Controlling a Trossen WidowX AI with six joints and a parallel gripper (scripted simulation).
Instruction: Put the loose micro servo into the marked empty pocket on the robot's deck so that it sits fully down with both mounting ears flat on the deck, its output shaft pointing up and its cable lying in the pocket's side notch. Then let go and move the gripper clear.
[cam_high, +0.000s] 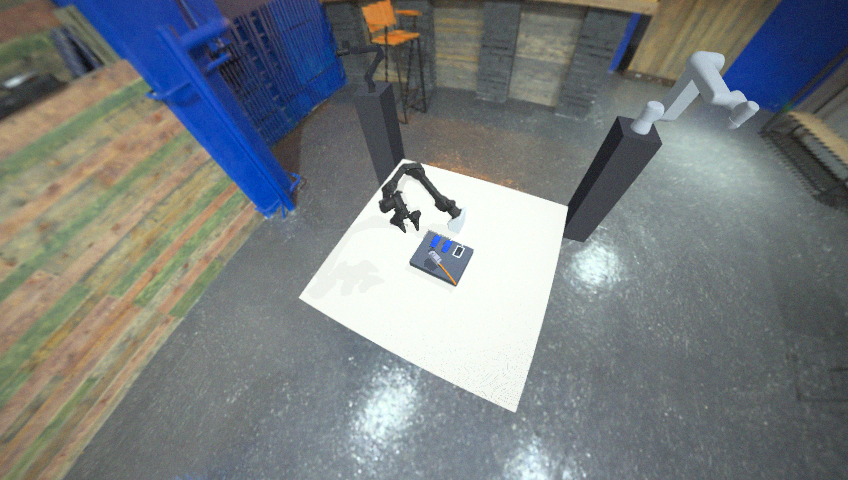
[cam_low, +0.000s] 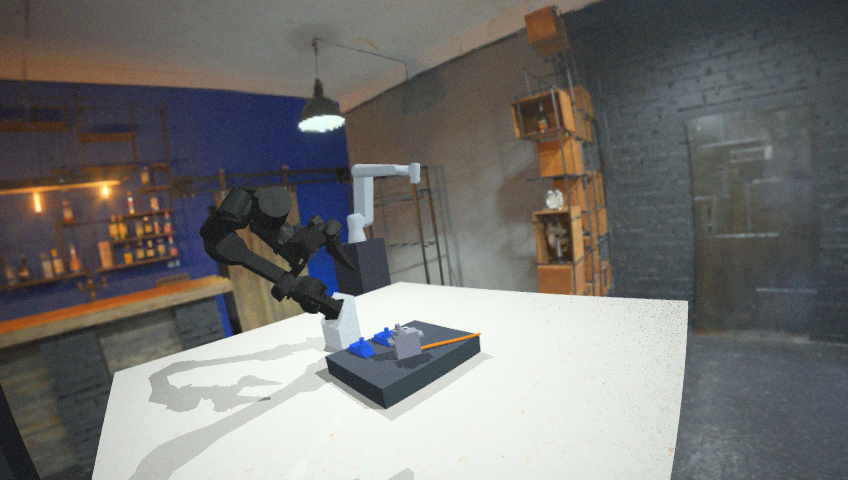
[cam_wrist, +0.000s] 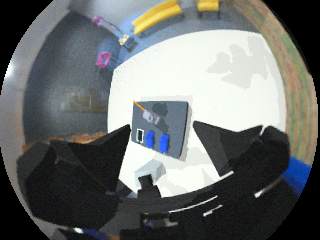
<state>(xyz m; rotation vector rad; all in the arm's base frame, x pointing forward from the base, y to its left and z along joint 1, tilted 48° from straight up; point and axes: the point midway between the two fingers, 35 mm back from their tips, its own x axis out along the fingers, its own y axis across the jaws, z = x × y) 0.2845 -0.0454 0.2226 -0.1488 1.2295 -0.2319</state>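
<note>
The black gripper (cam_high: 406, 224) is wide open and holds nothing, and it hangs in the air above the white table (cam_high: 487, 333), off to the left of the dark grey deck (cam_high: 425, 264). The grey micro servo (cam_low: 407, 342) is not under the gripper; it stands on top of the deck, well apart from the open fingers, with its orange cable (cam_low: 452, 340) running off across the deck to the right. Two blue servos (cam_low: 361, 347) sit in the deck just left of the grey one, and the white-edged empty pocket (cam_high: 458, 251) shows at the deck's far corner in the top view.
</note>
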